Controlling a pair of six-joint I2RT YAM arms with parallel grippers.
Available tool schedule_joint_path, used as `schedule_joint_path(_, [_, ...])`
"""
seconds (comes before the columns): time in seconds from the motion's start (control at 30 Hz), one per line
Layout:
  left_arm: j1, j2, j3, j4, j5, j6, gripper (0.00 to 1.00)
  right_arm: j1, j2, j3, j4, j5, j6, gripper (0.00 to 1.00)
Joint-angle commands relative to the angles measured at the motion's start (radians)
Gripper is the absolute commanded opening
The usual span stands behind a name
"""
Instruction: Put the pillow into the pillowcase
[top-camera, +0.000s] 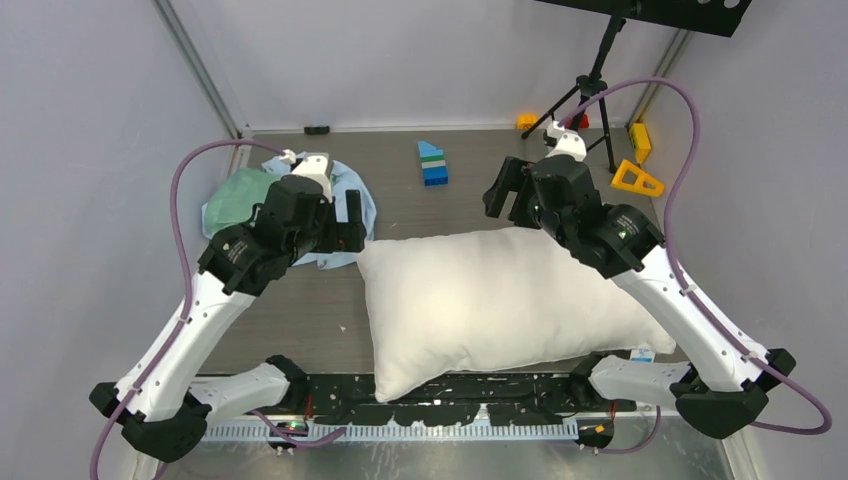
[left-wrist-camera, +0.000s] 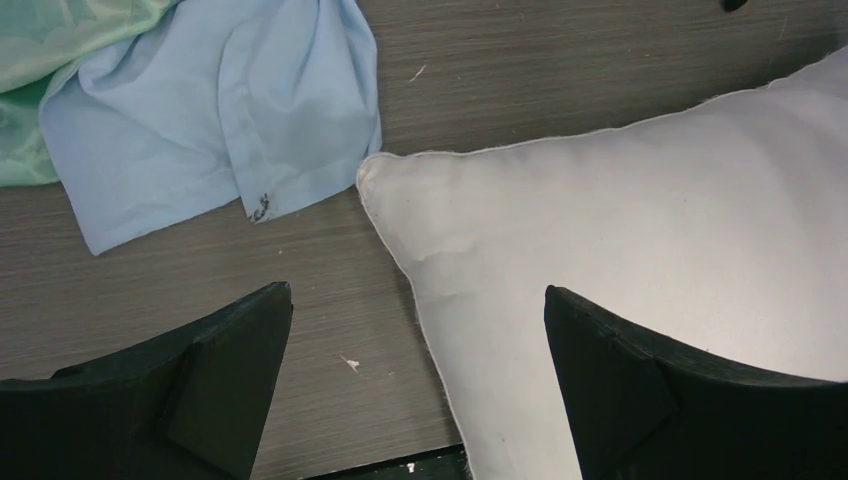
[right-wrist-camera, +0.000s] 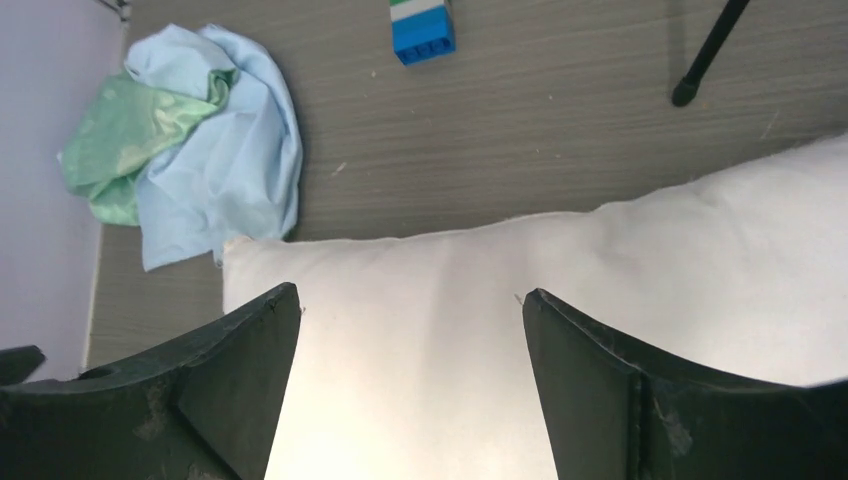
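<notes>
The plump white pillow (top-camera: 490, 300) lies flat on the table's middle, its near edge over the black front rail. It also shows in the left wrist view (left-wrist-camera: 640, 230) and the right wrist view (right-wrist-camera: 560, 270). The pillowcase (top-camera: 235, 200) is a crumpled light-blue and mint-green heap at the back left, also in the left wrist view (left-wrist-camera: 215, 115) and the right wrist view (right-wrist-camera: 195, 140). My left gripper (top-camera: 348, 222) is open and empty above the pillow's far-left corner, beside the pillowcase. My right gripper (top-camera: 505, 195) is open and empty above the pillow's far edge.
A blue, green and white block stack (top-camera: 432, 163) stands at the back middle. A tripod (top-camera: 590, 85), a yellow triangular block (top-camera: 637, 178) and small yellow and red blocks are at the back right. Walls close in on the left and right.
</notes>
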Motion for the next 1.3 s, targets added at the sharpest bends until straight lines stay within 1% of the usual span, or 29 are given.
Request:
schedule_joint_path(0.0, [0.003, -0.053, -0.032, 0.061, -0.053, -0.013, 1.00, 0.001, -0.039, -0.024, -0.034, 0.002, -0.022, 0.87])
schedule_joint_path(0.23, [0.003, -0.054, -0.049, 0.047, -0.053, -0.012, 1.00, 0.002, -0.039, -0.012, -0.075, 0.033, -0.037, 0.87])
schedule_joint_path(0.37, [0.003, -0.028, -0.063, 0.064, -0.008, -0.013, 1.00, 0.002, -0.043, 0.003, -0.153, 0.055, -0.041, 0.87])
schedule_joint_path(0.5, [0.004, 0.009, -0.090, 0.095, 0.069, -0.021, 1.00, 0.002, -0.038, -0.001, -0.231, 0.068, -0.033, 0.87])
schedule_joint_path(0.63, [0.003, 0.049, -0.145, 0.121, 0.146, -0.083, 1.00, 0.001, -0.047, -0.020, -0.269, 0.072, -0.029, 0.88])
schedule_joint_path(0.7, [0.003, 0.056, -0.194, 0.146, 0.209, -0.117, 1.00, 0.001, -0.046, -0.038, -0.270, 0.058, -0.023, 0.88])
schedule_joint_path(0.8, [-0.007, 0.051, -0.294, 0.226, 0.323, -0.173, 1.00, 0.002, -0.033, -0.046, -0.268, 0.034, -0.028, 0.88])
schedule_joint_path(0.93, [-0.052, 0.064, -0.408, 0.353, 0.369, -0.241, 1.00, 0.001, -0.031, -0.037, -0.271, 0.023, -0.049, 0.88])
schedule_joint_path(1.0, [-0.063, 0.103, -0.464, 0.456, 0.398, -0.284, 1.00, 0.002, -0.026, -0.039, -0.268, 0.021, -0.057, 0.88])
schedule_joint_path(1.03, [-0.069, 0.151, -0.468, 0.511, 0.420, -0.302, 1.00, 0.002, -0.018, -0.040, -0.265, 0.021, -0.061, 0.88])
schedule_joint_path(1.1, [-0.098, 0.237, -0.439, 0.607, 0.430, -0.322, 1.00, 0.001, -0.006, -0.041, -0.258, 0.028, -0.070, 0.88])
schedule_joint_path(1.27, [-0.182, 0.483, -0.261, 0.794, 0.404, -0.397, 1.00, -0.005, 0.014, -0.041, -0.216, 0.061, -0.084, 0.91])
